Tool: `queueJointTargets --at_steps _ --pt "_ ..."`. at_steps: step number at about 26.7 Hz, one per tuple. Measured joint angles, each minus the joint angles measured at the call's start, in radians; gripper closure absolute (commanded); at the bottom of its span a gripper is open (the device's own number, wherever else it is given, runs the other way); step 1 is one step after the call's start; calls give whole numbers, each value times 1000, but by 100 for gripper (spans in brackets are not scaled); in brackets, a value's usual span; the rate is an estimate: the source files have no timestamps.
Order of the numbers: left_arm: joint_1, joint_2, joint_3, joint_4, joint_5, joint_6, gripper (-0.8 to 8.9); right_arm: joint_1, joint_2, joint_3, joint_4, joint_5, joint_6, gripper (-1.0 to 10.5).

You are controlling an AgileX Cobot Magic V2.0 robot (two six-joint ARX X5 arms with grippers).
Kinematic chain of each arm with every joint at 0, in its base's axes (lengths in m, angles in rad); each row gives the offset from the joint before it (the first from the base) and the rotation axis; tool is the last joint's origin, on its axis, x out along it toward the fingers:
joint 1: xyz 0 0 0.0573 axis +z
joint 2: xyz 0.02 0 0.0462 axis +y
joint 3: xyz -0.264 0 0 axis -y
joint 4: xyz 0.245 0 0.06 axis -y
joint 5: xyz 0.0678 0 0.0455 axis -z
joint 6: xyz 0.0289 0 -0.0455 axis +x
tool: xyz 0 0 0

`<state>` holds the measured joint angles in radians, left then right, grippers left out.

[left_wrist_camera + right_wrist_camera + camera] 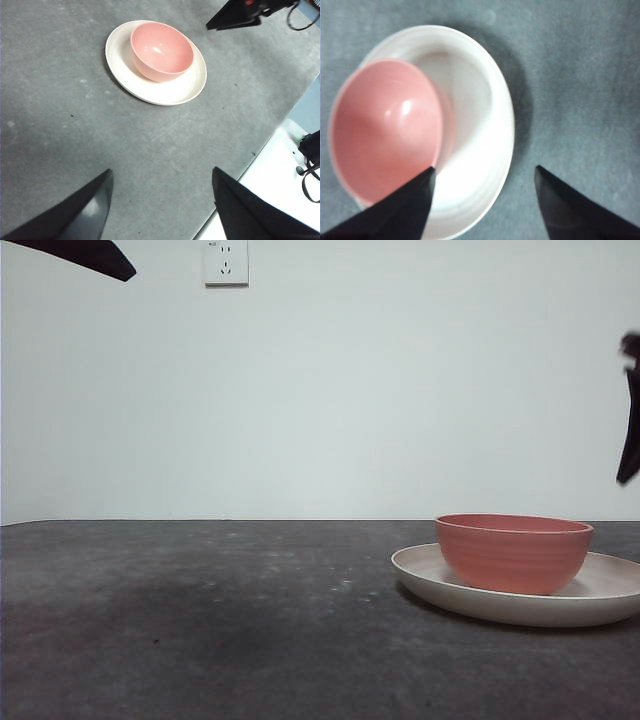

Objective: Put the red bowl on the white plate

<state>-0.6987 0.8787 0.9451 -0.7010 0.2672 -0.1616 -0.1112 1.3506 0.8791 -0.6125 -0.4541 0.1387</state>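
The red bowl [513, 552] stands upright on the white plate [420, 575] at the right of the table, off-centre on the plate. Both show in the left wrist view, bowl [161, 50] on plate [175, 87], and in the right wrist view, bowl [385, 127] on plate [480, 115]. My right gripper [485, 172] is open and empty, raised above the plate beside the bowl and touching neither; it shows at the right edge of the front view [630, 410]. My left gripper [160, 180] is open and empty, high over bare table, far from the plate.
The dark grey table [200, 620] stretches left of the plate. A wall socket [226, 262] sits on the white wall behind. The left wrist view shows the table's edge with a white surface [270, 170] and black cables [310, 165] beyond it.
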Motion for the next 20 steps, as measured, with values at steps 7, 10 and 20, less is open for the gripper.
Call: queueJointTargets --at_steps 7,10,20 --pt "0 0 0 0 0 6 502 3 138 0 84 -15 0 696" --pt "0 0 0 -2 0 6 502 4 183 0 109 -15 0 707" --pt "0 0 0 -3 0 6 502 5 246 0 163 -17 0 884"
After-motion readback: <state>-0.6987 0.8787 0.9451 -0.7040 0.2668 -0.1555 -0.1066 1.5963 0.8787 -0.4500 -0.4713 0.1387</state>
